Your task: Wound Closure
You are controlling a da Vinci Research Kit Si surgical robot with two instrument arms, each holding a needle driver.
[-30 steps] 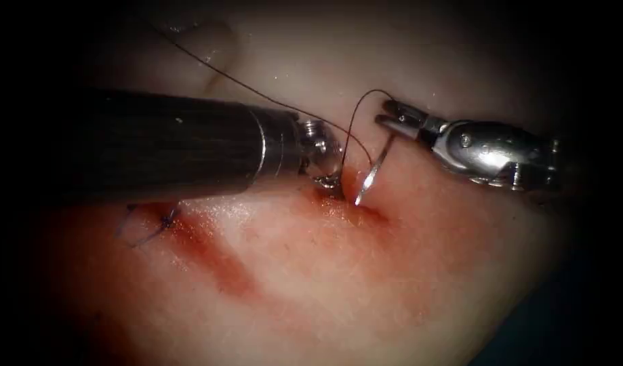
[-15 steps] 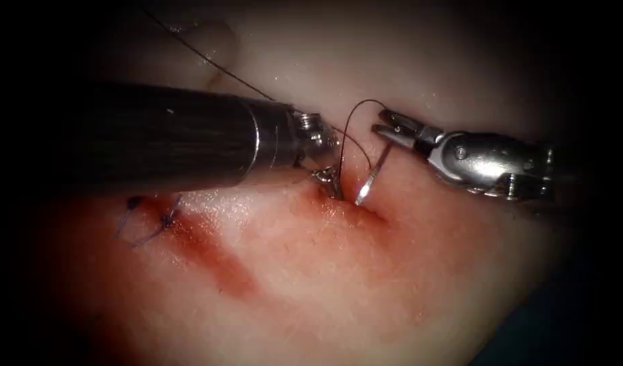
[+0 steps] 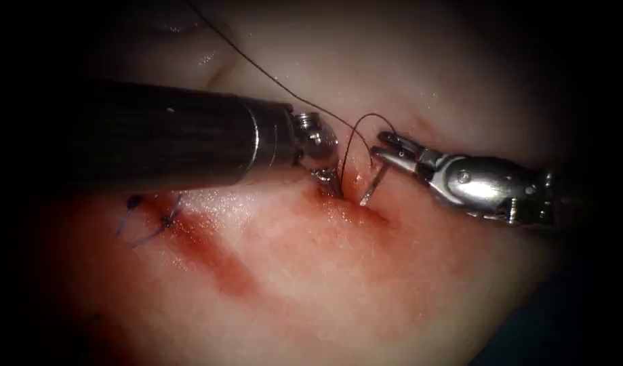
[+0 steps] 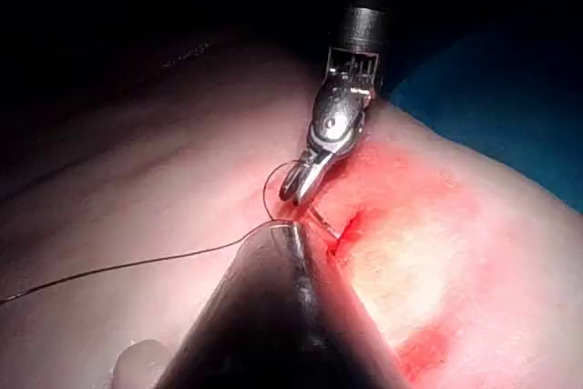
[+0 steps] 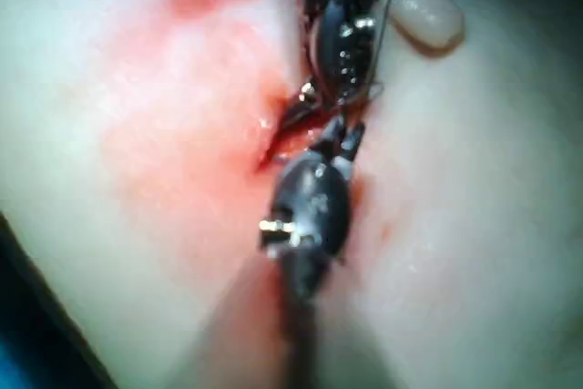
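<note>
Tissue [image 3: 338, 285] takes needle [image 3: 373, 186] tip-down, steep; right claw [image 3: 386, 150] clamps it, left claw's [image 3: 328, 179] grip seemingly tissue.

blue surface [image 4: 496, 102] — beyond the tissue's edge, partly in shadow; same blue at the endoscope view's lower right [image 3: 562, 318].

right hand [image 3: 382, 146] lower | needle [image 3: 372, 188] deeper in tissue [image 3: 392, 285]

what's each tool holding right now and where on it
The right tool grips the needle near its thread end, its tip at the cut. The left tool presses at the cut; its hold cannot be told.
</note>
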